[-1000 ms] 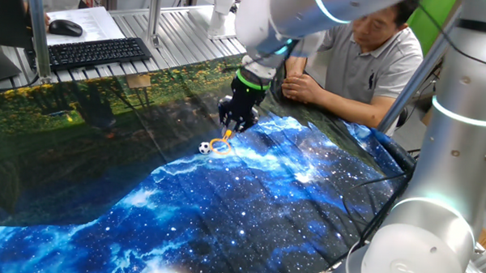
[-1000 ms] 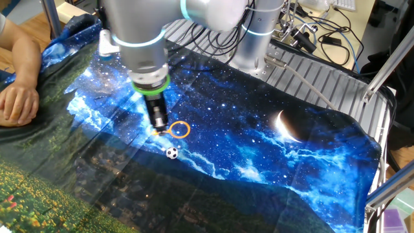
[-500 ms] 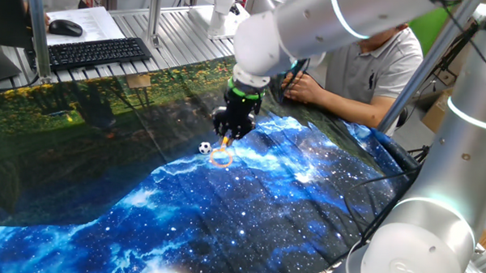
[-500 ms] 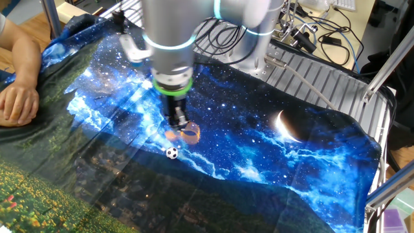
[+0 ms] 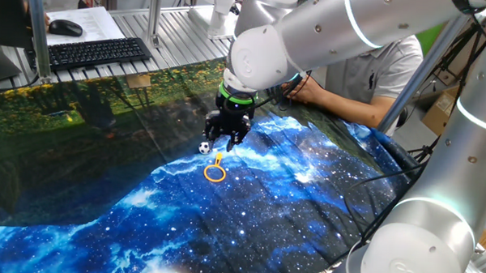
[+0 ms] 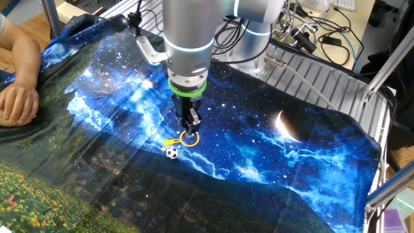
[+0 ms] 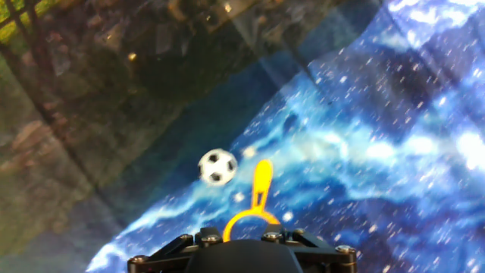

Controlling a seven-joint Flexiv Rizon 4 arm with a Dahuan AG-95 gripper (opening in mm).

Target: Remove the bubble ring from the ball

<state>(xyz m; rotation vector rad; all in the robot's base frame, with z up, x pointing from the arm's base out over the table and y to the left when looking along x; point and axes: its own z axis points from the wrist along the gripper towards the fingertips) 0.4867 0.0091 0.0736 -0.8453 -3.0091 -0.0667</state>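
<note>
The ball is tiny, black and white, and sits on the star-printed cloth. The bubble ring, a thin orange-yellow hoop with a short handle, lies flat on the cloth beside the ball, off it and not around it. My gripper hangs just above the ring's handle end with its fingers spread, holding nothing. In the other fixed view the gripper is over the ring, with the ball just below. The hand view shows the ball left of the ring's handle; the hoop is partly hidden by the hand's housing.
The cloth covers the table. A seated person rests his hands on the far edge, and a forearm and hand show at the left of the other fixed view. A keyboard and mouse lie at the back left.
The gripper carried the ring a short way past the ball, then let go. The ring now lies on the cloth beside the ball and the gripper has lifted slightly.
</note>
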